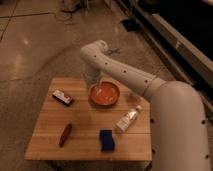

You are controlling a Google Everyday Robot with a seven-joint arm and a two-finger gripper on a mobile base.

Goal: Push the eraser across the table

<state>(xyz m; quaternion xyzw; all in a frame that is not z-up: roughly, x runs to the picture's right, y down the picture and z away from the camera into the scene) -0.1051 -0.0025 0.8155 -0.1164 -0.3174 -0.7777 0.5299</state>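
Glossy speckled floor [30,60], cables [66,9] at top, dark ledge [175,35] right.

single view from high behind the robot's arm [130,77], looking down over the whole table [50,145] at close range; gripper [93,83] sits mid-frame, at its far edge.

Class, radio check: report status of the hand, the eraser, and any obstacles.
Hand at far edge of table, beside orange bowl. Eraser far-left, apart from hand. Nothing between them.
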